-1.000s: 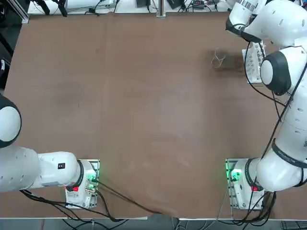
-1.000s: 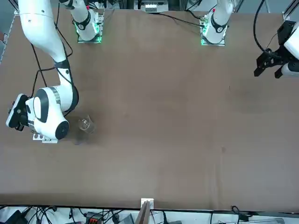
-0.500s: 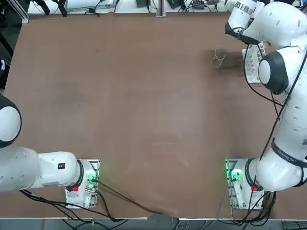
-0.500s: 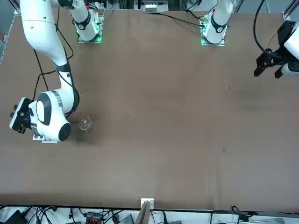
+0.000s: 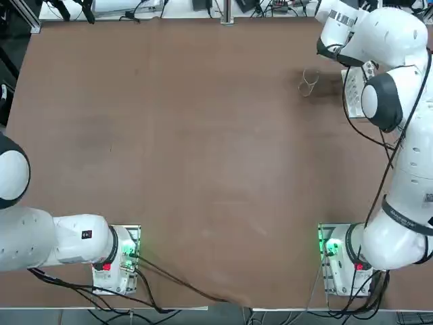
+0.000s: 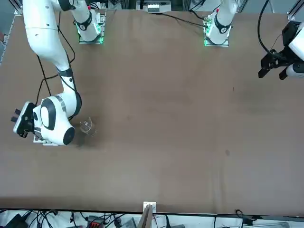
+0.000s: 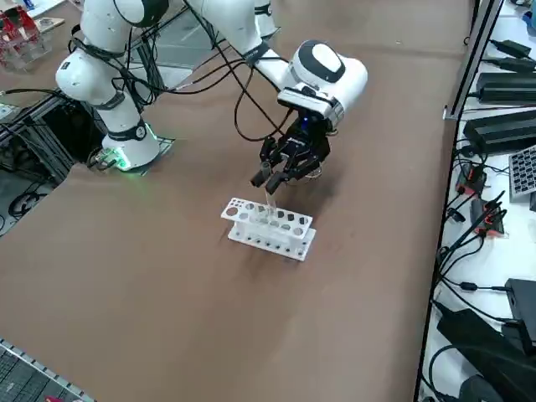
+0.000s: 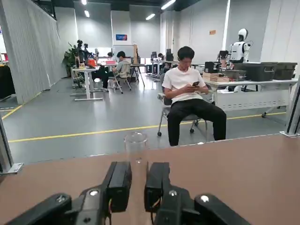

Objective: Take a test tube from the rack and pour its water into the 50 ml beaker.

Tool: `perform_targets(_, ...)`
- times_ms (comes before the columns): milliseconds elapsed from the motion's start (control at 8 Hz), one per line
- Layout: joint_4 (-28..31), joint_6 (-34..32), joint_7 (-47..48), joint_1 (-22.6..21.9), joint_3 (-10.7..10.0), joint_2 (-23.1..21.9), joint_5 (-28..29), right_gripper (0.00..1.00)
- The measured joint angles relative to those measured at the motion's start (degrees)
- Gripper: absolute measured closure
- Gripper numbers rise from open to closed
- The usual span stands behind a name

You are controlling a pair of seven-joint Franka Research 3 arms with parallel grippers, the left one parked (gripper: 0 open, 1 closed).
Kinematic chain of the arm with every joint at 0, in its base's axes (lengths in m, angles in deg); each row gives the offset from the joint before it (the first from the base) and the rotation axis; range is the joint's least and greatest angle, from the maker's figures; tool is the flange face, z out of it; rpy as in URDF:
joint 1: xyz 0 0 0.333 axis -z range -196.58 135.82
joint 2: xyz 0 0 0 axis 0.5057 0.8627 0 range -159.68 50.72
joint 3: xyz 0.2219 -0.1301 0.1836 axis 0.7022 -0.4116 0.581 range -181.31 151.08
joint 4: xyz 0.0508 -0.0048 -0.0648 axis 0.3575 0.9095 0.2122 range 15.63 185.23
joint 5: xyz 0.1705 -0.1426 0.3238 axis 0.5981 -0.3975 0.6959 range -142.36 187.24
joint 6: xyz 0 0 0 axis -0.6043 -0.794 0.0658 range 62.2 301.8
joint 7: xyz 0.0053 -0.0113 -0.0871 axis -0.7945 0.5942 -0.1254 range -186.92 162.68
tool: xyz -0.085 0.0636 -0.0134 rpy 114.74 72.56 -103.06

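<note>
My right gripper (image 7: 273,177) hangs just above the white rack (image 7: 269,229) and is shut on the test tube (image 8: 135,154). The tube is thin and clear and stands upright between the fingers (image 8: 119,185). In the right side view the test tube (image 7: 269,203) reaches down toward the rack's top holes; whether its tip is clear of them I cannot tell. The water in it does not show. The 50 ml beaker (image 5: 309,81) stands on the table beside the rack (image 5: 352,93), toward the table's middle. It shows in the front view as a small clear beaker (image 6: 87,126).
The rack stands near the table's far right corner, close to the edge. Cables and equipment lie past the far edge. In the wrist view a person sits on a chair (image 8: 187,101) in the room beyond the table.
The right wrist has moved down a little over the rack. The gripper stays shut on the tube. The beaker and rack have not moved.
</note>
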Motion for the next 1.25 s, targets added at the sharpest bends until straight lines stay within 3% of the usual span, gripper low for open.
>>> perform_targets(1250, -0.02, 0.3, 1.31, -0.06, 0.02, 1.69, -0.95, 0.78)
